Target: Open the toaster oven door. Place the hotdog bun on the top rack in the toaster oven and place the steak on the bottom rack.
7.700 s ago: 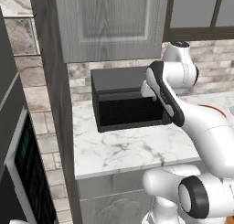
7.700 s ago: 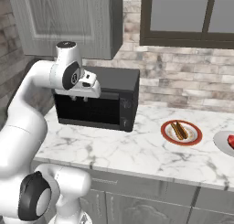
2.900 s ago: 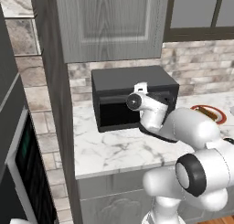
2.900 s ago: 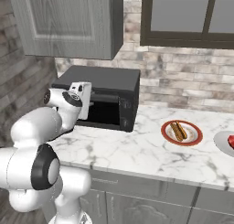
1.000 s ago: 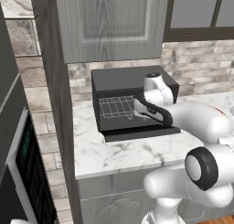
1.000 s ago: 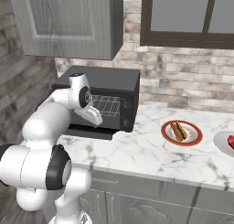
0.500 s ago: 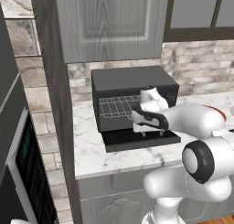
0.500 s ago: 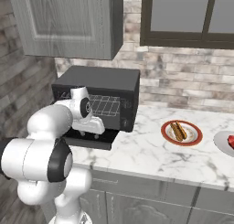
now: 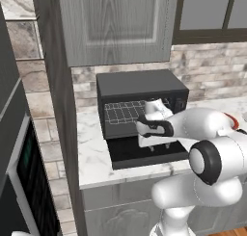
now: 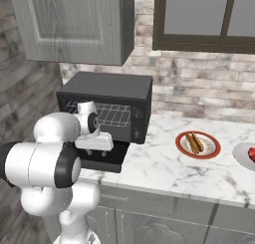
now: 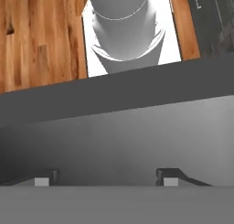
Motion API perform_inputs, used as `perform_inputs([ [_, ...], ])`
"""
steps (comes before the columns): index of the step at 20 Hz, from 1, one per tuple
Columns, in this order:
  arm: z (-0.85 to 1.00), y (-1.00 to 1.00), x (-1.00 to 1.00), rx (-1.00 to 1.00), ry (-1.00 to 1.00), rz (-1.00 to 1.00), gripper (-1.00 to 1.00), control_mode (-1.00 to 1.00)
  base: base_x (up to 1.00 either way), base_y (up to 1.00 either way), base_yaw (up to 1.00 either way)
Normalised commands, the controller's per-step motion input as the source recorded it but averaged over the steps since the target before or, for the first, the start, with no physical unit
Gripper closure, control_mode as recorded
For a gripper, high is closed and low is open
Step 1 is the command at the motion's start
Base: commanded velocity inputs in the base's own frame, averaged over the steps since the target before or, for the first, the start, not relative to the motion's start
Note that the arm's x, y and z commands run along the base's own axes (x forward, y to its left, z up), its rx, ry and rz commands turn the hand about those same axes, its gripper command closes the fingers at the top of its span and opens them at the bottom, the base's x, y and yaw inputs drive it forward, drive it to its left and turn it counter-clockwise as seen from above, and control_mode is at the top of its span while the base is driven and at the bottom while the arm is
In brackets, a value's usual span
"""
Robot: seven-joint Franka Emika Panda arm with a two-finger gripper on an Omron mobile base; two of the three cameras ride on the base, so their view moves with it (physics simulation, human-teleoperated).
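The toaster oven (image 10: 107,106) sits at the left of the marble surface (image 10: 164,168) with the toaster oven door (image 9: 144,152) folded down flat, the end effector (image 11: 105,179) poised over it, seemingly parted and empty, and the hotdog bun (image 10: 193,142) on a red-rimmed plate (image 10: 185,149) farther right.

The white arm hides the right part of the black boxy toaster oven's (image 9: 140,88) cavity and of its two silver wire racks, so the levels cannot be told apart there. The small bright red steak (image 10: 251,154) is cut off by the right edge of the right base view. The two-finger gripper (image 11: 105,178) shows just its dark tips; whether they touch the dark flat lowered door (image 11: 137,136) is unclear.
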Motion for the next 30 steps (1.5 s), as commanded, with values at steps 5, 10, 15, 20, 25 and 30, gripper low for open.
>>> perform_inputs([
  [5,-0.50,0.00,-0.26,0.03,0.09,0.08,-1.00,-1.00,0.00,0.00,0.00],
  [10,-0.19,0.00,-0.75,0.03,0.00,0.03,-1.00,-1.00,0.00,0.00,0.00],
  [15,0.00,0.00,-0.68,0.01,-0.12,0.00,-1.00,-1.00,0.00,0.00,0.00],
  [20,0.34,0.09,-0.09,0.03,-0.32,0.00,-1.00,-1.00,0.00,0.00,0.00],
  [25,0.67,0.08,0.17,0.08,-0.17,0.00,-1.00,-1.00,0.00,0.00,0.00],
  [30,0.78,0.03,0.21,0.14,-0.03,0.00,-1.00,-1.00,0.00,0.00,0.00],
])
